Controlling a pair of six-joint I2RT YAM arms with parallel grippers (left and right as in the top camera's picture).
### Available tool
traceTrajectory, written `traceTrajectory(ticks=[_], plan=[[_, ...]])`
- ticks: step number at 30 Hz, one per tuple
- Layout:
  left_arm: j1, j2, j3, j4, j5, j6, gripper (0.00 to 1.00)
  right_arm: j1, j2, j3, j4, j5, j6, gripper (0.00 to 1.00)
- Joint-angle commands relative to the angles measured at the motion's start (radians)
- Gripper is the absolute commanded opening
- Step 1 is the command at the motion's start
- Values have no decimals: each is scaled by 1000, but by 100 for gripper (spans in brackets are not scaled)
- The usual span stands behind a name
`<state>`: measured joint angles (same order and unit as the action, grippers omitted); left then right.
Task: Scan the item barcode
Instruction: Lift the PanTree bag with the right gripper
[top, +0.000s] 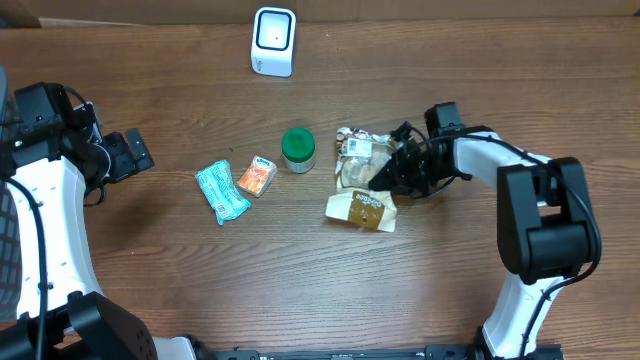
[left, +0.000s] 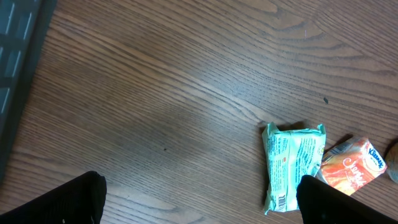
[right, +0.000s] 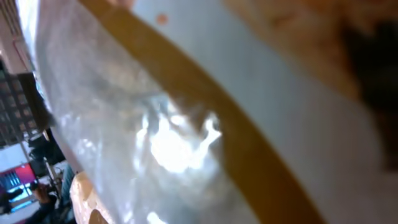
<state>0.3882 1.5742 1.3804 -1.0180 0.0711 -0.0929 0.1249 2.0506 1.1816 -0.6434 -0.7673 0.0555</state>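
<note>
The right gripper lies low on the desk, its jaws closed at the 3 o'clock side of the bag with the clear window and brown label. The right wrist view is filled with clear film and a brown band, too close to tell whether anything is pinched. The bag sits at 3 o'clock of the green-lidded jar. The white scanner stands at the desk's 12 o'clock edge, well apart from the bag. At 9 o'clock of the jar lie an orange tissue pack and a teal packet. The left gripper hovers further toward 9 o'clock, jaws wide, holding nothing.
</note>
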Motion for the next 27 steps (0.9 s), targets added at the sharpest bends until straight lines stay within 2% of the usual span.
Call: traceTrajectory(ticks=[1,8,11,18,27], plan=[[4,3,15,1,-3,26,100,-21,-117,35,-2,-18,-11,4],[4,3,15,1,-3,26,100,4,-478,73,-85,-20,-64,4],[4,3,15,1,-3,26,100,4,-567,73,-127,-19,-65,4],[4,3,15,1,-3,26,100,5,-622,73,-222,38,-65,4],[4,3,15,1,-3,27,100,32,-622,73,-243,66,-64,4]])
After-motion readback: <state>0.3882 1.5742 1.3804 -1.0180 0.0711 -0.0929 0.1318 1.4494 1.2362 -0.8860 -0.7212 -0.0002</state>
